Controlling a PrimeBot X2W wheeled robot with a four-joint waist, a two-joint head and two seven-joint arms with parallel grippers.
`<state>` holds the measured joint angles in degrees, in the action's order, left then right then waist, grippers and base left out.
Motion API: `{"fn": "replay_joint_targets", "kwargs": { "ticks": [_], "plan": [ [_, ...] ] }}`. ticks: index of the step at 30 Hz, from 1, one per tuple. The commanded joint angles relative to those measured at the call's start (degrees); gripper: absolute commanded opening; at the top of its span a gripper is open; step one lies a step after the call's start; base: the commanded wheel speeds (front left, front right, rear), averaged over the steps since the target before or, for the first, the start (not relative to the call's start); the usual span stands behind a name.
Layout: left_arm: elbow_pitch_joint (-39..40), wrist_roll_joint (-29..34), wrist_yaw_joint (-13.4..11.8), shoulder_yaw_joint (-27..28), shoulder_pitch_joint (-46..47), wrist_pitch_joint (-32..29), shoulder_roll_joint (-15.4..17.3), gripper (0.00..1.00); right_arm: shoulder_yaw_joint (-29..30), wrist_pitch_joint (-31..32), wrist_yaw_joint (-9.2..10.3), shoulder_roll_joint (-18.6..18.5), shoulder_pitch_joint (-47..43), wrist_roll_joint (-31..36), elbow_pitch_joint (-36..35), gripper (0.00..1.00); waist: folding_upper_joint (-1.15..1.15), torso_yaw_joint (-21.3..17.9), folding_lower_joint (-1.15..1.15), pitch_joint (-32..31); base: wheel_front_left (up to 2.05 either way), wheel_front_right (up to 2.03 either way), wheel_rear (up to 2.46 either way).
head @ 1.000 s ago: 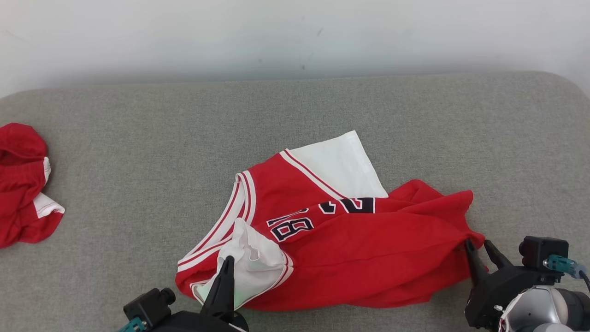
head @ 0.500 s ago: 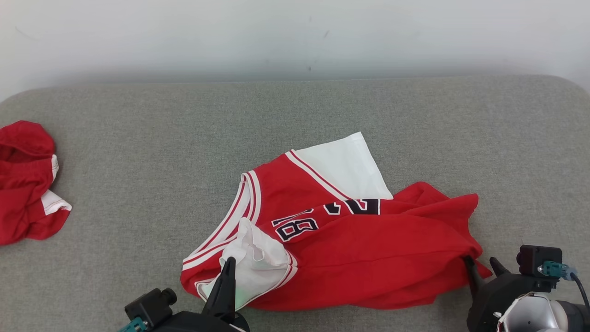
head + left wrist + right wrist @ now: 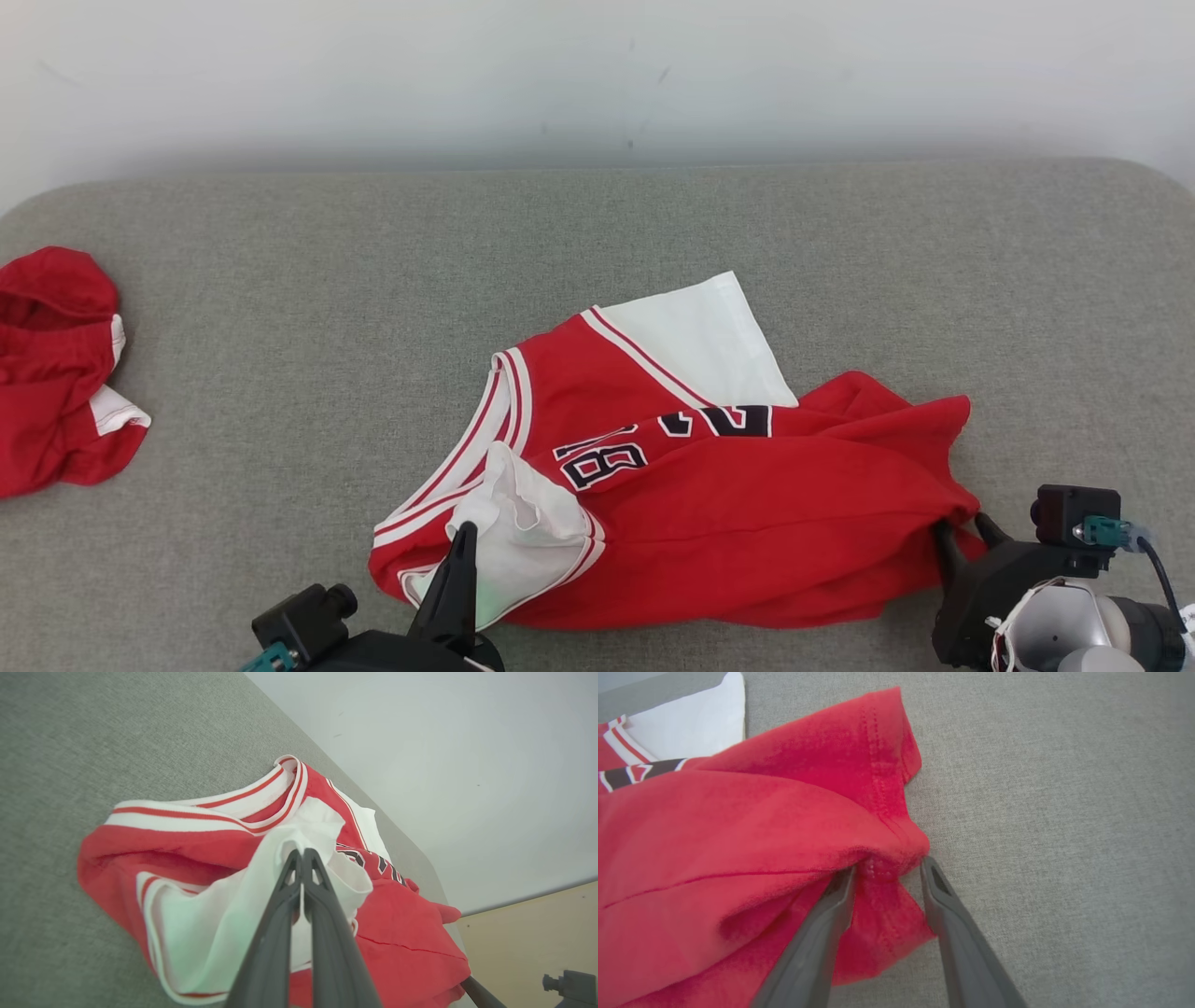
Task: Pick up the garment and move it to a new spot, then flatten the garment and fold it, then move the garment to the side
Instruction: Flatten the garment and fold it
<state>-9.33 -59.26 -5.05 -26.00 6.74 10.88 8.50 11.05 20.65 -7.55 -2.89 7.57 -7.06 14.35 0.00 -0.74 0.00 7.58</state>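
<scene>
The left gripper (image 3: 464, 534) is clamped tight on a white fold of the jersey (image 3: 709, 504) at its near left end. In the left wrist view, the two fingers meet with cloth pinched at their tips. The jersey lies rumpled across the middle of the grey cushion (image 3: 280, 308), red with white trim, a white panel poking out at the back. At its right end the right gripper (image 3: 960, 525) has its fingers spread — they straddle a bunched red corner of the hem and touch it.
</scene>
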Motion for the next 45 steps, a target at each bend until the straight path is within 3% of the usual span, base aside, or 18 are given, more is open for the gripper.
{"fn": "replay_joint_targets", "kwargs": {
  "ticks": [1,3,5,7,8,9,16,20,26,33,38,42,45],
  "plan": [
    [0.2,-0.1,-0.1,-0.1,-0.9,-0.2,0.3,0.00,0.0,-0.1,0.13,0.0,0.4,-0.4,0.5,0.66,0.00,0.0,0.00,0.0,0.00,0.00,0.00],
    [0.4,-0.1,-0.2,-0.2,-0.9,-0.3,0.3,0.00,-0.2,-0.5,0.13,0.0,0.8,-0.7,1.1,0.66,0.00,0.1,0.00,-0.1,0.00,0.00,0.00],
    [0.5,-0.1,-0.3,-0.3,-0.8,-0.3,0.4,0.00,-0.3,-0.7,0.13,0.0,1.4,-0.7,1.7,0.41,0.00,0.2,0.00,-0.1,0.00,0.00,0.00],
    [0.7,-0.1,-0.4,-0.3,-0.6,-0.3,0.4,0.00,-0.3,-0.9,0.13,0.0,1.6,-0.4,2.0,0.24,0.00,0.3,0.00,0.0,0.00,0.00,0.00],
    [0.7,-0.1,-0.4,-0.3,-0.5,-0.3,0.3,0.00,-0.3,-1.0,0.13,0.0,1.6,-0.4,2.0,0.04,0.00,0.4,0.00,0.0,0.00,0.00,0.00],
    [0.8,-0.1,-0.4,-0.3,-0.6,-0.3,0.3,0.00,-0.2,-1.0,0.13,0.0,1.5,-0.4,2.0,0.00,0.00,0.5,0.00,0.0,0.00,0.00,0.00],
    [2.7,-1.1,0.4,2.0,0.0,1.5,-0.3,0.00,1.4,-2.1,0.13,0.0,-0.1,-0.8,-1.4,0.00,0.00,0.7,0.00,-0.1,0.00,0.00,0.00],
    [8.3,-2.5,2.0,5.3,1.2,2.8,-0.4,0.00,1.1,-2.6,0.13,0.0,-0.5,-3.9,-6.9,0.00,0.00,0.5,0.00,-0.5,0.00,0.00,0.00],
    [18.8,-1.3,2.5,9.3,3.4,3.7,0.1,0.00,0.4,-3.1,0.13,0.0,0.2,-6.1,-16.8,0.00,0.00,-0.1,0.00,-1.1,0.00,0.00,0.00],
    [28.6,1.8,0.0,7.5,4.3,0.8,1.8,0.00,1.8,0.0,0.13,0.0,-2.5,-13.0,-28.7,0.00,0.00,0.5,0.00,-1.6,0.00,0.00,0.00],
    [33.6,1.1,-2.9,7.0,0.6,-0.6,1.9,0.00,7.8,3.1,0.13,0.0,-7.2,-16.8,-37.7,0.00,0.00,1.3,0.00,-1.5,0.00,0.00,0.00],
    [33.7,0.4,-3.9,7.1,-1.7,-0.8,1.8,0.00,10.4,4.9,0.13,0.0,-9.5,-15.7,-39.5,0.00,0.00,1.5,0.00,-1.3,0.00,0.00,0.00],
    [33.5,-0.7,-3.7,6.9,-2.8,-1.0,1.4,0.00,8.4,5.7,0.12,0.0,-9.4,-17.0,-40.2,0.00,0.00,1.3,0.00,-0.8,0.00,0.00,0.00]
  ]
}}
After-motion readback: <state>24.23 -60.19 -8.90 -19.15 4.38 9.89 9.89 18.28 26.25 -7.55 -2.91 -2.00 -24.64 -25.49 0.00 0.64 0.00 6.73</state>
